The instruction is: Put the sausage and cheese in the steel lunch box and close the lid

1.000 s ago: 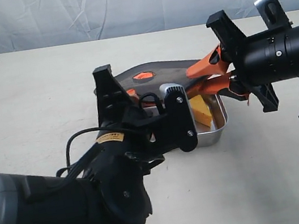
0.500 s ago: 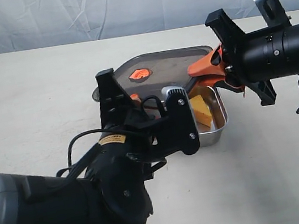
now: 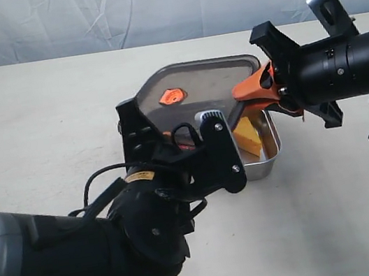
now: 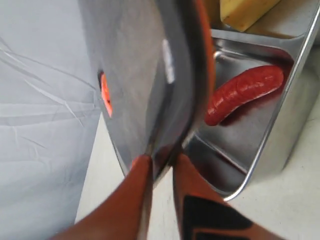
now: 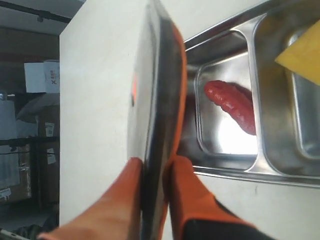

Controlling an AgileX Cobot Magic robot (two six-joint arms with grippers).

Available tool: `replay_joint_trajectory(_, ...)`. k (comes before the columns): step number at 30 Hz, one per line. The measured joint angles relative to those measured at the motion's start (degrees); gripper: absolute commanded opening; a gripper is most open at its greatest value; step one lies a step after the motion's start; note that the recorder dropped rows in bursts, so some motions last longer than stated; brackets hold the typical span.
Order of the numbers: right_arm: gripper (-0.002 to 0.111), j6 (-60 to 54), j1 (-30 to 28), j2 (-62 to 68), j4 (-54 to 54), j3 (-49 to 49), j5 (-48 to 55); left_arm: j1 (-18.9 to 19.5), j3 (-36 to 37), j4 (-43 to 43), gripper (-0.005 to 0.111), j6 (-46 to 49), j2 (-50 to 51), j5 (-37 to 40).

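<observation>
Closing step in hand: sausage (image 4: 244,92) and cheese (image 3: 248,138) lie in separate compartments of the steel lunch box (image 3: 260,169). The lid (image 3: 203,81) stands tilted over the box's far side, left gripper (image 4: 161,162) and right gripper (image 5: 152,167) each clamped on its rim. Next: lower it level, corners aligned.

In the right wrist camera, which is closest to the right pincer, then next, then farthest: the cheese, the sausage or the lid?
1. The lid: pinched in the right pincer itself.
2. The sausage: in the steel lunch box compartment just beside the lid.
3. The cheese: in the next compartment, beyond the sausage's.
</observation>
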Motion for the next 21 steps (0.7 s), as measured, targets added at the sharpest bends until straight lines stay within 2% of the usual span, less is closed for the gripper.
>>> replay_joint_trajectory(2, -0.001, -1.1, 0.0, 0.0, -0.9, 0.0, -1.1, 0.0, 0.0, -1.9, 0.043, -1.8, 0.0, -2.0)
replay_joint_trajectory(4, -0.001, -2.1, 0.0, 0.1, -1.0, 0.0, -1.7, 0.0, 0.0, -2.1, 0.047, -3.7, 0.0, -2.5)
replay_joint_trajectory(15, -0.001, -4.3, 0.0, 0.1, -4.5, 0.0, -2.5, 0.0, 0.0, -6.4, 0.047, -5.1, -0.5, -6.4)
replay_joint_trajectory(21, -0.001, -4.6, 0.0, 0.1, -9.6, 0.0, -2.5, 0.0, 0.6, -6.7, 0.047, -5.5, -7.5, -6.7)
